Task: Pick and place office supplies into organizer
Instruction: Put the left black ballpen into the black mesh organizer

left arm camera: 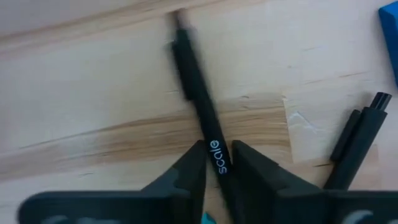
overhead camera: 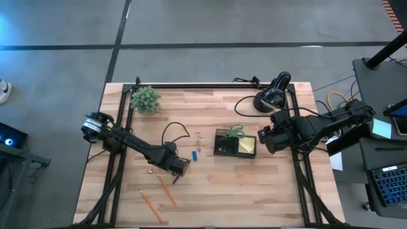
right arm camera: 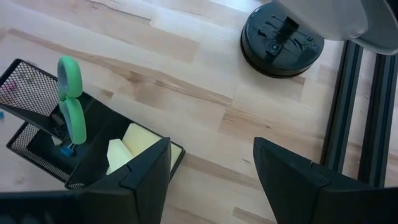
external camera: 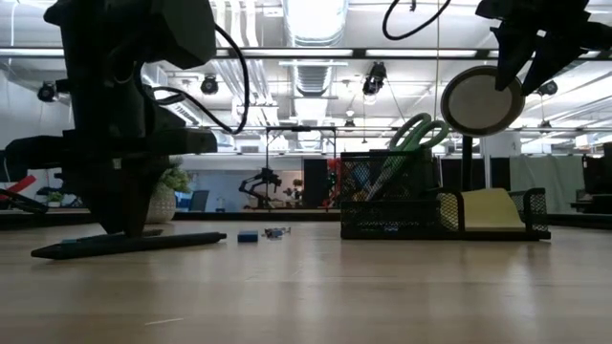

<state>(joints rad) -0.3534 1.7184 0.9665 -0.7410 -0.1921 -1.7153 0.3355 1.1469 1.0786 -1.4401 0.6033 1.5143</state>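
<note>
Left wrist view had the left claw [left arm camera: 216,163] pinched onto a black pen with white lettering [left arm camera: 200,112], which was lying flat on the light wooden table [left arm camera: 93,93]. A second black pen [left arm camera: 357,140] lay just beside it, and a small blue piece [left arm camera: 390,37] sat near that. Over on the right, the right claw [right arm camera: 211,168] hung partly open with nothing in it, hovering right by the black mesh organizer [overhead camera: 230,145]. That box already had the green-handled scissors [overhead camera: 236,131] standing in one compartment and the yellow sticky-note pad [overhead camera: 247,146] in another. Two orange pencils [overhead camera: 159,194] lay loose on the table nearer the front edge, well apart from the organizer.
</note>
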